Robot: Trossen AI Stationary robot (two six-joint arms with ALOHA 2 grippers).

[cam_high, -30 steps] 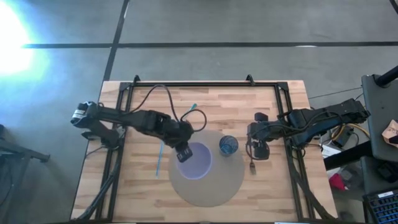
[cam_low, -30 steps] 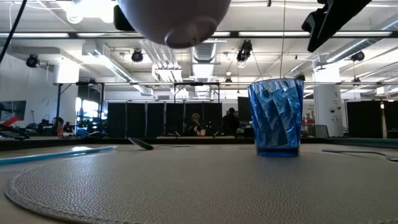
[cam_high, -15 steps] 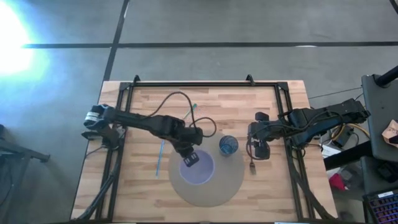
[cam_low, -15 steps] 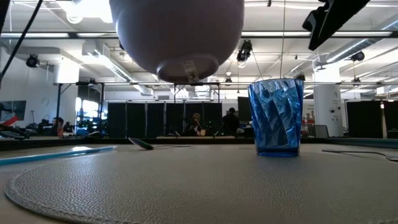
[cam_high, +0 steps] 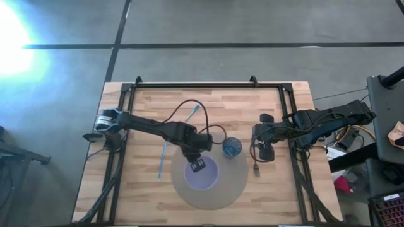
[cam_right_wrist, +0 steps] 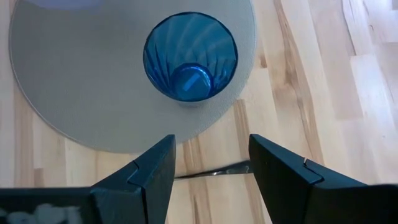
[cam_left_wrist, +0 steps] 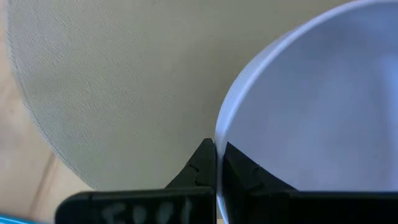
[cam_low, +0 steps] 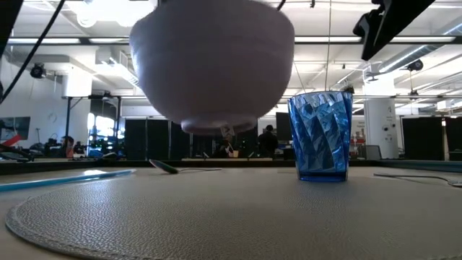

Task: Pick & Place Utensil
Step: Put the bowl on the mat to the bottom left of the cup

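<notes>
My left gripper (cam_high: 197,165) is shut on a pale lavender bowl (cam_high: 201,175), which hangs above the round grey placemat (cam_high: 221,192); the low view shows the bowl (cam_low: 213,65) clear of the mat. A blue ribbed cup (cam_high: 231,147) stands on the mat's far right part. My right gripper (cam_high: 263,153) hovers open to the right of the cup. Below it a thin metal utensil (cam_right_wrist: 214,169) lies on the wood just off the mat's edge. A light-blue utensil (cam_high: 163,159) lies on the wood to the left of the mat. My left gripper pinches the bowl's rim (cam_left_wrist: 219,134) on its far side, one finger inside the bowl and one outside. The fingers (cam_left_wrist: 202,167) come from above, pointing down. The bowl hangs upright below them, lifted clear of the placemat.
A teal-tipped utensil (cam_high: 192,114) lies on the wood toward the far edge. A black frame (cam_high: 196,84) runs along the table's far edge and down both sides. Bare placemat (cam_low: 231,217) lies under and in front of the bowl.
My left gripper has carried the bowl toward the table's near edge and a little to the right, over the middle of the placemat, and has lowered it closer to the mat. Its fingers have stayed shut on the rim.
</notes>
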